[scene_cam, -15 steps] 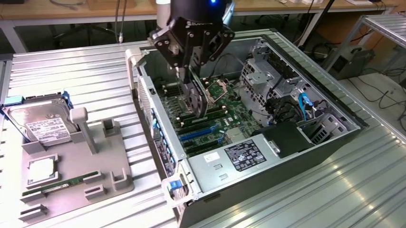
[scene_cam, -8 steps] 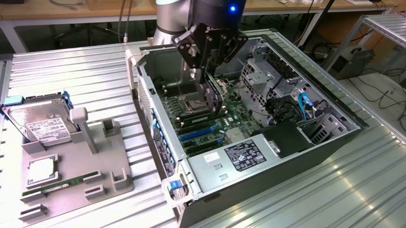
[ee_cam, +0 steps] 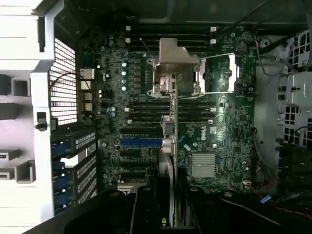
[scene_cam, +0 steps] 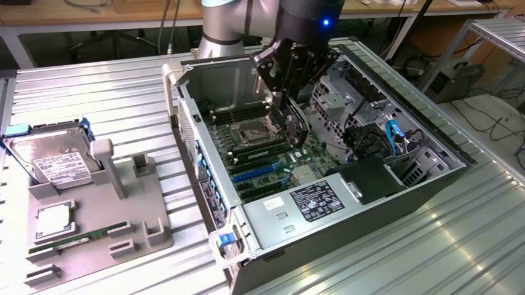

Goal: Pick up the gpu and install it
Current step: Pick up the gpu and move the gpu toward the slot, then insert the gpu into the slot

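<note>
One gpu (scene_cam: 297,126): black card, on edge, clamped in the pincer (scene_cam: 289,93), upper centre of the exterior view, inside the open computer case (scene_cam: 190,123), over the motherboard (scene_cam: 260,157). One hard drive (scene_cam: 53,158), one memory stick (scene_cam: 78,241): grey holder (scene_cam: 115,224), lower left, on the desk (scene_cam: 123,86).

The table (scene_cam: 459,246) is showing ribbed bare metal, softly shining. The computer case (scene_cam: 209,80) is reading as matt grey sheet metal. The gpu (scene_cam: 296,132) is appearing matt black, its end bracket (ee_cam: 173,61) gleaming silvery metal. The hard drive (scene_cam: 37,147) is showing bright metal under a white paper label. The holder (scene_cam: 107,227) is looking like matt grey plastic.
</note>
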You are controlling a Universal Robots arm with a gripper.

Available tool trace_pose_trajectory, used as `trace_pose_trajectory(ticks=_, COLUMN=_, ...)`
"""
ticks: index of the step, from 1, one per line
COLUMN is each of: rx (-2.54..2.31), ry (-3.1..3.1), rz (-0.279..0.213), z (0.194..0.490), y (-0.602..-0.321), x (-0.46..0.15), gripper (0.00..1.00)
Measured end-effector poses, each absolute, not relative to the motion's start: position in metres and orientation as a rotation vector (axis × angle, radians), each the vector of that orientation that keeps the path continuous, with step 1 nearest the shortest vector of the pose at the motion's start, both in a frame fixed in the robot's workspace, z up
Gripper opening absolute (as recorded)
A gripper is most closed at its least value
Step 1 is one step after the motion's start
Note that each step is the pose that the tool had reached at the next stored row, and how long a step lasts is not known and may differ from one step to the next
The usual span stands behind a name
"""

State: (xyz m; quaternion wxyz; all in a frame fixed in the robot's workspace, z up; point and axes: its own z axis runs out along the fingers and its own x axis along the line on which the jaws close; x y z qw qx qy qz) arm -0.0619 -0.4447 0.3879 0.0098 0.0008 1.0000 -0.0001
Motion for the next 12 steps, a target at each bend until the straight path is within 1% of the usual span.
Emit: trace_pose_trajectory(ticks=12, rx=0.003, ry=3.124, rz=0.000, z=0.3875, y=-0.4450, x=-0.0582, gripper=0.26)
